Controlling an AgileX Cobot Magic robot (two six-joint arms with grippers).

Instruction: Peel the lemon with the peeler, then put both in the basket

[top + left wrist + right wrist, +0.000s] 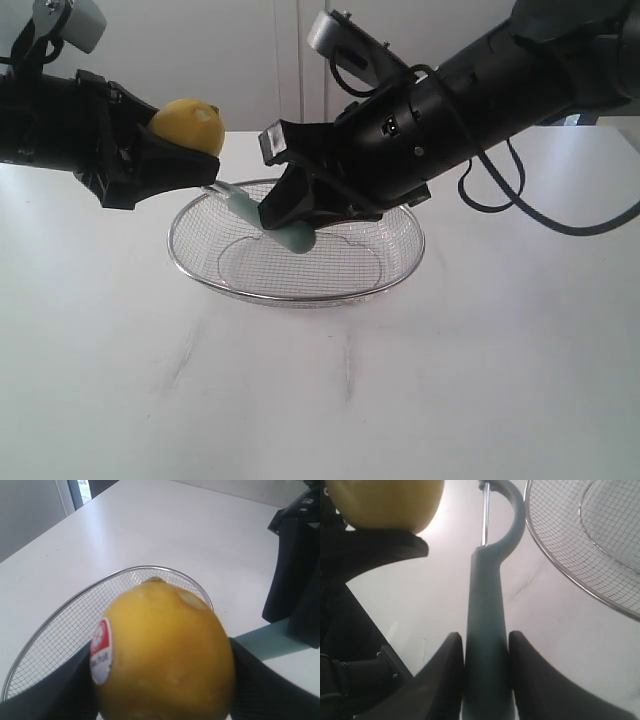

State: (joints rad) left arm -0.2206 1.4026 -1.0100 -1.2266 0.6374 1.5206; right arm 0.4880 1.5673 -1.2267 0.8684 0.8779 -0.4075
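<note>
We hold the lemon [165, 650] up in the air with our left gripper [196, 148], squeezed tight on both sides so it cannot roll while we peel. Our right gripper [485, 645] pinches the green handle of the peeler [486, 595], with the metal blade end pointing at the lemon, close but not on it. Both hang over the table beside the basket [297, 303], which has nothing in it. We think that makes dropping them in easy later.
</note>
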